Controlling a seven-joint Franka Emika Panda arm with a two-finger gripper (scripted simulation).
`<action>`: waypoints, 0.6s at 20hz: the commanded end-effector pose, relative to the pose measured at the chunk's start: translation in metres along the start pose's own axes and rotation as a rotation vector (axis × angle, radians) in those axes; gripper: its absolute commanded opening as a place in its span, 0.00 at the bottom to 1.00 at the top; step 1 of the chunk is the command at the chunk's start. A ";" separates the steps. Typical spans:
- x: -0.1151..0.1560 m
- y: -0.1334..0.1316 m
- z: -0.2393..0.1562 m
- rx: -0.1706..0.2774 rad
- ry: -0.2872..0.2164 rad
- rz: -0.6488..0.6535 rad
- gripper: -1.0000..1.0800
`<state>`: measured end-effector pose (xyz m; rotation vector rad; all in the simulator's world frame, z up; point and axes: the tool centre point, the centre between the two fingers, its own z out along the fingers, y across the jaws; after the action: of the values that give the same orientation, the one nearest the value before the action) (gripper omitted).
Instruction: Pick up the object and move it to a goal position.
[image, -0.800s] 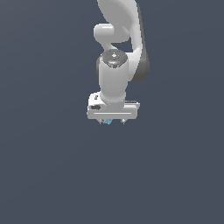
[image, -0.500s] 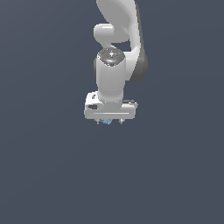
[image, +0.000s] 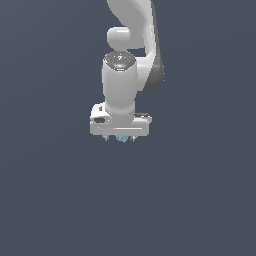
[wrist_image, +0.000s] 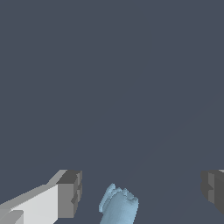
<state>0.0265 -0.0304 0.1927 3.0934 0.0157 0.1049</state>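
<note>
Under the white, rounded arm, at mid-height of the exterior view: white boxy hand (image: 119, 138) pointed straight down over a plain dark grey-blue table (image: 55, 200), with a tiny light-blue, lumpy rounded object (image: 121, 138) peeking out just below its lower edge, between the short dark fingertips.

From the wrist view: same lumpy blue object (wrist_image: 119, 205) sitting between two grey finger pads (wrist_image: 70, 194), nearer the pad on the white finger than the opposite one at the frame edge. Clear grey gap on both sides of the piece; no contact with either pad. Hand spread wide apart, then, clamped on nothing.

Whether the object rests on the table or only appears to: hard to say, since no shadow or edge marks the surface. No goal marker to be seen in either view.

Step in hand, by judgement: the approach to the grasp, hand lowered around the piece but not yet squeezing. Pick-up not yet done, carry to the goal not begun.

Next move likely calls for: a small sideways correction to centre the piece between the pads, perhaps a little more descent so the pads meet its widest part, then a gentle, even closing. Risk worth noting: such a small, knobbly shape could roll or squirt out if one pad lands first.
</note>
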 end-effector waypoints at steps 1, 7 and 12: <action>-0.002 0.000 0.001 0.001 -0.001 0.006 0.96; -0.015 -0.001 0.011 0.007 -0.009 0.058 0.96; -0.036 -0.003 0.026 0.015 -0.022 0.138 0.96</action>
<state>-0.0012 -0.0296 0.1698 3.1067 -0.1586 0.0816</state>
